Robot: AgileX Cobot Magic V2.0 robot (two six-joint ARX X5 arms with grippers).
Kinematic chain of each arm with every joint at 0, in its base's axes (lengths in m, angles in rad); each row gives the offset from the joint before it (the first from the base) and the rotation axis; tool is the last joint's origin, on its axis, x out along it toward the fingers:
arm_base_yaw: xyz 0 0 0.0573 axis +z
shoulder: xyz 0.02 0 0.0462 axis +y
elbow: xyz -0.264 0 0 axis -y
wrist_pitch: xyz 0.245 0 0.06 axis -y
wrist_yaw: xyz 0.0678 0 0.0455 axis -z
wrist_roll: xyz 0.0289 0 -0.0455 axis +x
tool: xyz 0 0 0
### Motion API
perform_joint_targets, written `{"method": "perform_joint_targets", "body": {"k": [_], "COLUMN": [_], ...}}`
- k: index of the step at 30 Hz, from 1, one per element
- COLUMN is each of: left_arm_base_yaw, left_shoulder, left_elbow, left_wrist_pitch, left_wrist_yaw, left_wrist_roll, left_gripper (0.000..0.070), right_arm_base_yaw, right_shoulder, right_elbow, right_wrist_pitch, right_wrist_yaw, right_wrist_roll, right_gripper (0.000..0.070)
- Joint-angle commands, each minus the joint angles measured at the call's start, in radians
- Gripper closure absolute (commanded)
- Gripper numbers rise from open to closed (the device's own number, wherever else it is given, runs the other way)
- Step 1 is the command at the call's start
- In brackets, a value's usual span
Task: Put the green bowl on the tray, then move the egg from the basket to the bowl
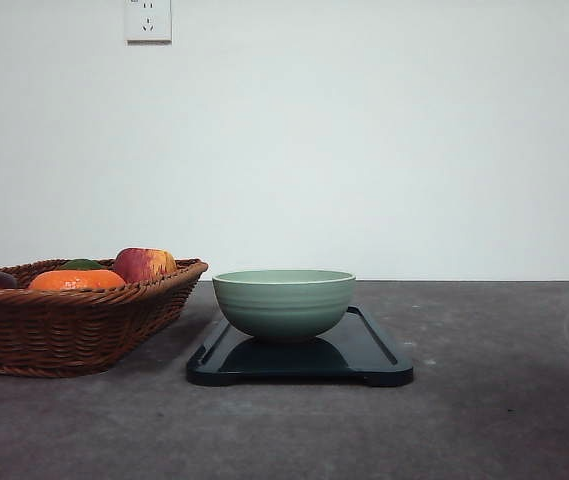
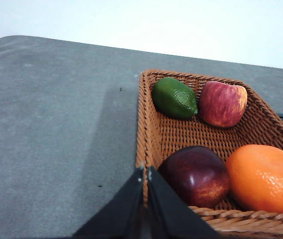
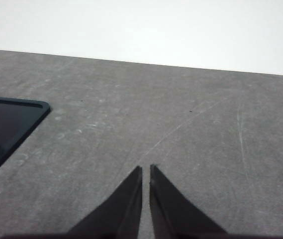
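A: We are looking over a grey table (image 1: 484, 400) backed by a plain white wall (image 1: 364, 150). Our left gripper (image 2: 145, 172) is hanging over the near rim of the basket (image 2: 146, 124) with its fingers pressed together, holding nothing. Our right gripper (image 3: 145, 169) is doing the same over bare table, well to the right of the tray.

B: Moving outward from the left fingers, we are seeing a dark red apple (image 2: 196, 175) closest, an orange (image 2: 265, 177) beside it, and a lime (image 2: 174, 97) and a red-yellow apple (image 2: 223, 103) toward the far corner. We are not finding the egg among them.

A: The green bowl (image 1: 284, 303) is sitting upright on the tray (image 1: 374, 345), toward its far edge, so the first step looks done.

B: Then the risk, as we are judging it, is grabbing the wrong round thing, or the closed fingers catching the wicker rim and dragging the basket toward the tray.
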Motion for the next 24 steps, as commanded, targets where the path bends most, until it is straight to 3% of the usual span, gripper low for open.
{"method": "perform_joint_targets", "body": {"k": [1, 24], "left_arm_base_yaw": [0.000, 0.000], "left_shoulder": [-0.001, -0.001], "left_elbow": [-0.019, -0.019], "left_wrist_pitch": [-0.006, -0.006], "left_wrist_yaw": [-0.002, -0.002], "left_wrist_roll": [0.009, 0.009], "left_gripper": [0.0700, 0.0700], "right_arm_base_yaw": [0.000, 0.000], "right_shoulder": [-0.001, -0.001], "right_elbow": [-0.004, -0.005], "right_wrist_pitch": [0.011, 0.011], "right_wrist_yaw": [0.000, 0.000], "right_wrist_roll": [-0.008, -0.008], "right_gripper": [0.0681, 0.0681]}}
